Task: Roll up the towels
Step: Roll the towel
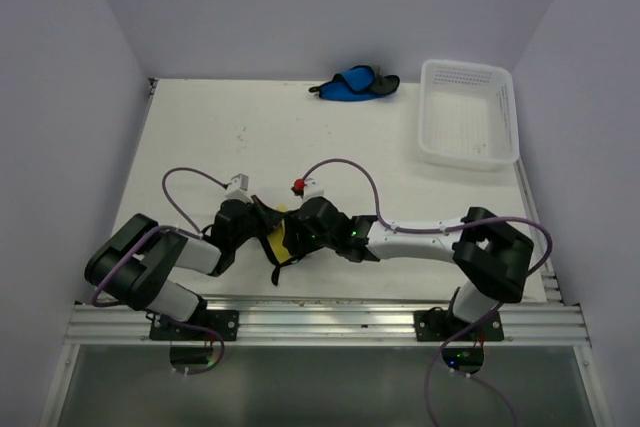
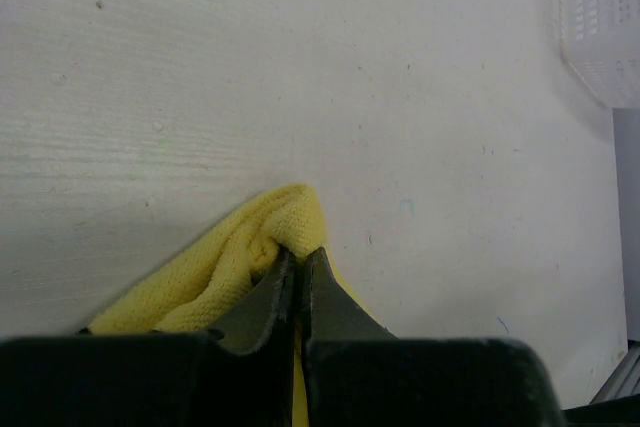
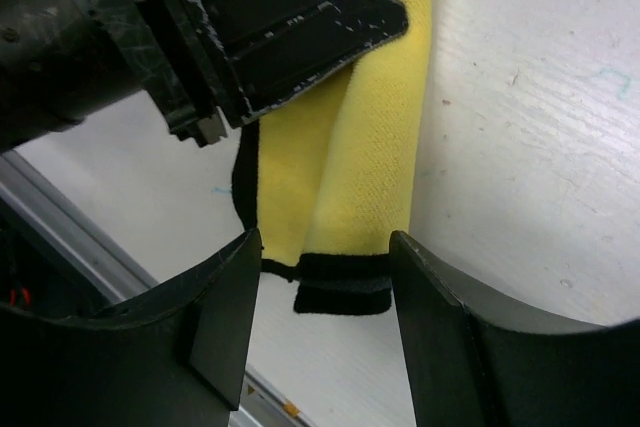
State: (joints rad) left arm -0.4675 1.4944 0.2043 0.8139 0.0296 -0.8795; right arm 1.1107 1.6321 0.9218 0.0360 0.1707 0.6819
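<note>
I am pinching the yellow towel (image 2: 215, 277) with my left gripper (image 2: 300, 252): its two dark fingers are pressing together on a raised fold of the cloth, with no gap showing between them, and the fold is bunching up just ahead of the tips. My right gripper (image 3: 325, 242) is hanging over the same towel with its jaws standing apart, one finger on each side of the towel's dark-edged end, and neither finger is clearly touching the cloth. In the right wrist view the towel is lying doubled lengthwise on the white table (image 1: 250, 137), its black edging and a short dark tab sitting in the gap between my fingers, while my left gripper's finger is crossing over the towel's other end. From the top view, the yellow towel is lying well apart from the white perforated basket (image 1: 466, 156), toward the near edge and over on my left arm's side, mostly hidden under both of my wrists. The blue towel (image 1: 352, 84) is lying crumpled near the basket's left side, by the far wall, and neither of my grippers is touching it.
</note>
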